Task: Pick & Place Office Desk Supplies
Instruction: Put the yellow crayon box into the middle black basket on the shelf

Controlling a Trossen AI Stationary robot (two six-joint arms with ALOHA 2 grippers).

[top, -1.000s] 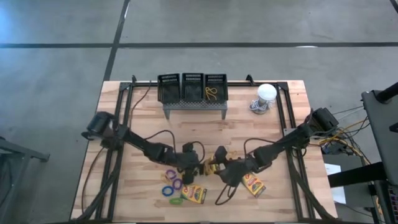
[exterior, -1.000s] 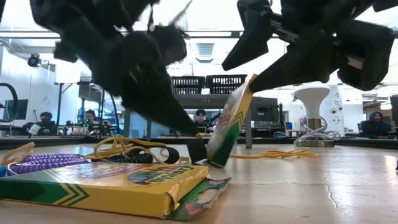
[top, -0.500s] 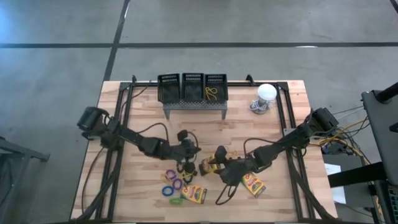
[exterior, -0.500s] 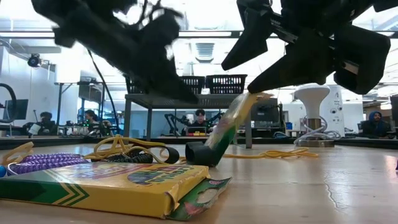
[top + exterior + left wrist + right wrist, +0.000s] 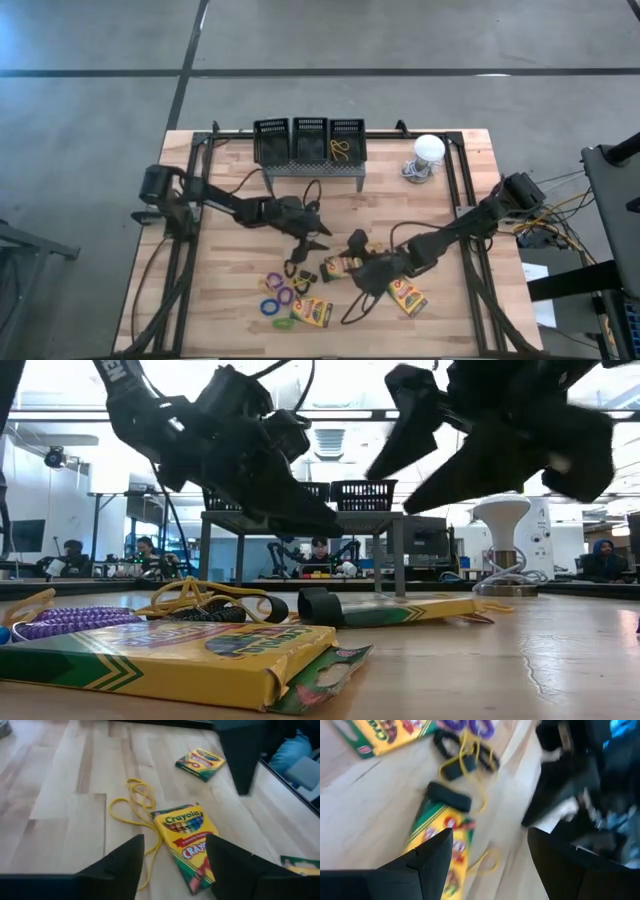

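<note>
The crayon box [image 5: 400,609] that was propped on edge under the right gripper [image 5: 357,262] half a second ago now lies flat on the table [image 5: 450,210], one end touching a black elastic loop [image 5: 320,605]. The right gripper is spread wide and holds nothing; it hovers just above the box, as its wrist view confirms with the box [image 5: 440,847] between the empty fingers. The left gripper [image 5: 312,236] has risen and drawn back toward the mesh bins [image 5: 309,140], also parted wide and empty. Judgement: the grasp or handover failed, so the box must be re-acquired. A flat box on bare wood offers little edge to pinch. Two further crayon boxes [image 5: 311,313] [image 5: 408,297] and the coloured loops [image 5: 277,297] remain unsorted near the front edge.
</note>
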